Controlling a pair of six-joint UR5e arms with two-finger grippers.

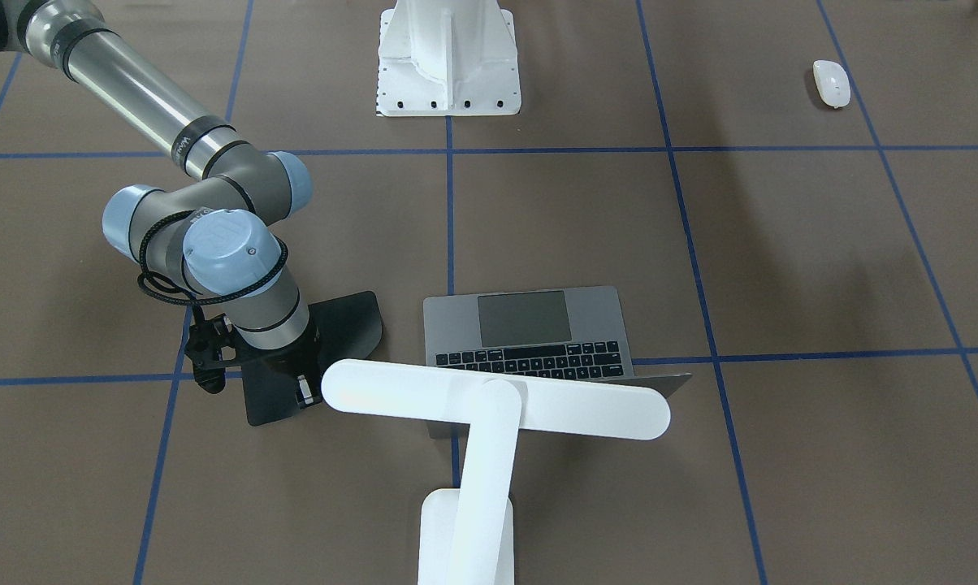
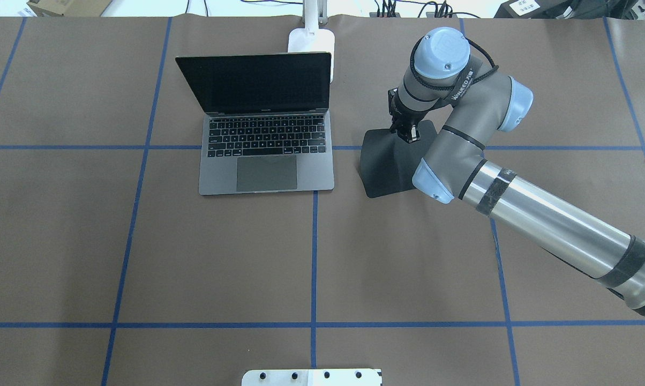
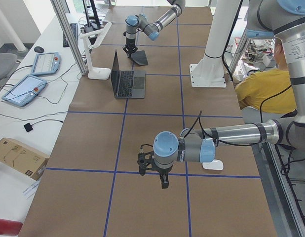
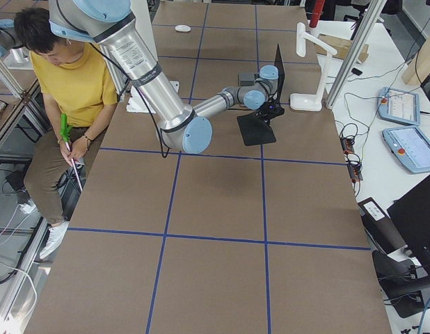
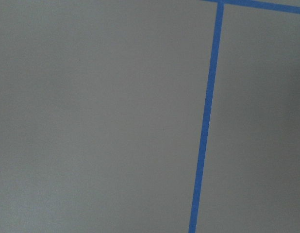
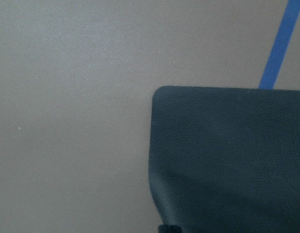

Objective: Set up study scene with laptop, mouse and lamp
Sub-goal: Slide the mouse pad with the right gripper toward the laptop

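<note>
Grey laptop (image 2: 266,161) was open with the lamp (image 1: 489,406) right behind it, so those looked sorted. Black mat (image 2: 389,166) lay just beside the laptop, one edge lifted where the right gripper (image 2: 406,131) seemed pinched onto it. Mat-laying step, I'd guess. Next up: let go, then fetch the mouse (image 1: 831,83). It sat well apart from those fingers, near the left gripper (image 3: 163,178); couldn't tell if that one was open.
</note>
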